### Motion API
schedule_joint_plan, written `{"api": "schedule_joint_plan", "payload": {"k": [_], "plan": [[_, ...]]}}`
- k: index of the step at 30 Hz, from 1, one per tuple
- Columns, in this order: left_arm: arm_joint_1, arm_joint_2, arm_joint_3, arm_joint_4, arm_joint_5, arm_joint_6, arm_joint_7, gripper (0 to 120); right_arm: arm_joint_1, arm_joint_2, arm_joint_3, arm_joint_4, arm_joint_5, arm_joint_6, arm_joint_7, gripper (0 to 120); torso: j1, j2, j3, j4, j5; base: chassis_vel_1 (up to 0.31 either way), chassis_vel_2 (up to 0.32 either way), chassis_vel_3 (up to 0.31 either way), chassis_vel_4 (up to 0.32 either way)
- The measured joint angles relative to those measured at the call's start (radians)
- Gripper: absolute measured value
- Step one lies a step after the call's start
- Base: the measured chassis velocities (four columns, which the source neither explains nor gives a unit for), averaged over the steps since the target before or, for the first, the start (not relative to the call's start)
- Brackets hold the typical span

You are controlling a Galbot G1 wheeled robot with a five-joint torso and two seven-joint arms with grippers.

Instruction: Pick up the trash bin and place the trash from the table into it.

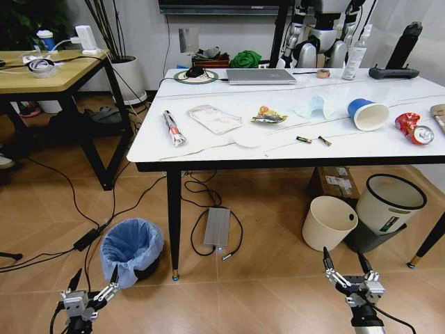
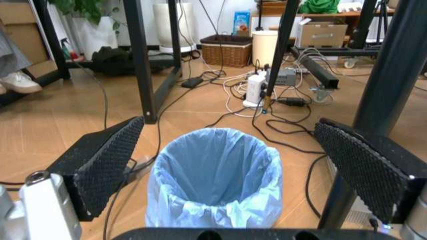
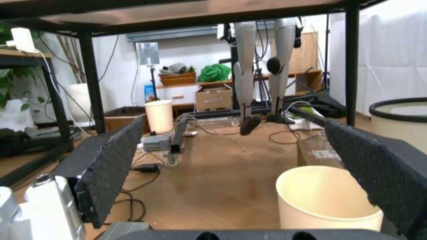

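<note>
The bin (image 1: 132,249) sits on the floor at lower left of the head view, beside the bench (image 1: 208,149) leg, its crinkled light-blue bag folded over a round rim. My left gripper (image 1: 92,287) hovers just short of it, fingers spread wide. I'd centre one textured finger inside the rim and one outside, pinching wall rather than loose, slippery film. The right gripper (image 1: 345,263) waits at lower right, fingers spread, near the cream bucket (image 1: 329,223). Trash (image 1: 268,116) lies scattered on the marble-look top.
</note>
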Motion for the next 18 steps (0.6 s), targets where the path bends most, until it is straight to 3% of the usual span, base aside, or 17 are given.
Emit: {"api": "schedule_joint_plan", "payload": {"k": [18], "plan": [[0.003,-0.005,0.000,0.000,0.002,-0.001,0.000,100,-0.002,0.001,0.001,0.001,0.000,0.000,0.001,100,-0.022,-0.071,-0.049,0.0000,0.0000,0.000,0.000,0.000,0.000]]}}
